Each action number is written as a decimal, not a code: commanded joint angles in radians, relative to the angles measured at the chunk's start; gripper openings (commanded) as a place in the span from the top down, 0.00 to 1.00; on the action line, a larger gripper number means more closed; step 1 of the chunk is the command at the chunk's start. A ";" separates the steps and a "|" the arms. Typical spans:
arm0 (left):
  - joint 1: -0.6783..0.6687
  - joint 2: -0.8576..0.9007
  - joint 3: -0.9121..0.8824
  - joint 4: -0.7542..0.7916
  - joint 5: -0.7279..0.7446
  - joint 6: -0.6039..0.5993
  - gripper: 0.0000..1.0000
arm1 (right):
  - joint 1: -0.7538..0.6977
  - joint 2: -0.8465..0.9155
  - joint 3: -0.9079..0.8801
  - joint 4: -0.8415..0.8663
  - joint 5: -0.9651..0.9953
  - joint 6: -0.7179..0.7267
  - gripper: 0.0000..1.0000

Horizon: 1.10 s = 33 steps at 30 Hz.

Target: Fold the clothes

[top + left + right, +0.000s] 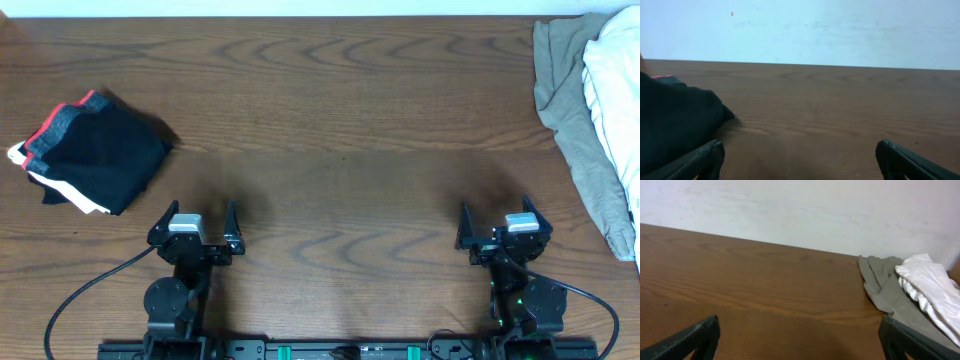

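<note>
- The wooden counter fills my overhead view, and its whole middle stretch shows bare wood grain.
- A heap of garments sits at the far right end. It is a grey-beige piece with a white one bunched on top, and it runs off the frame edge. My right wrist camera sees the same heap ahead and to the right.
- The trousers lie at the left end of the counter as a compact dark bundle. They are well apart from the heap, and a little beyond and to the left of the left arm. In my left wrist camera the dark cloth fills the lower left corner.
- The left arm is at the near edge. The left jaws are spread wide, with nothing between them and only bare wood ahead.
- The right arm mirrors it on the near right. The right jaws are also wide apart and hold nothing.
- A grey waistband edged in red shows at the bundle's far left corner.
- A sliver of white fabric peeks from beneath the trousers on their near side.
</note>
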 commanded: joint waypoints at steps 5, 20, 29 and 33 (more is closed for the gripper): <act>0.005 -0.008 -0.019 -0.029 0.053 -0.009 0.02 | -0.014 -0.006 -0.004 -0.002 -0.007 -0.013 0.01; 0.005 -0.008 -0.019 -0.026 0.081 -0.006 0.02 | -0.014 -0.006 -0.004 -0.002 -0.007 -0.013 0.01; 0.005 -0.008 -0.019 -0.025 0.078 -0.009 0.02 | -0.014 -0.006 -0.004 -0.002 -0.007 -0.013 0.01; 0.005 -0.006 -0.019 -0.025 0.078 -0.009 0.02 | -0.014 -0.006 -0.004 -0.002 -0.007 -0.013 0.01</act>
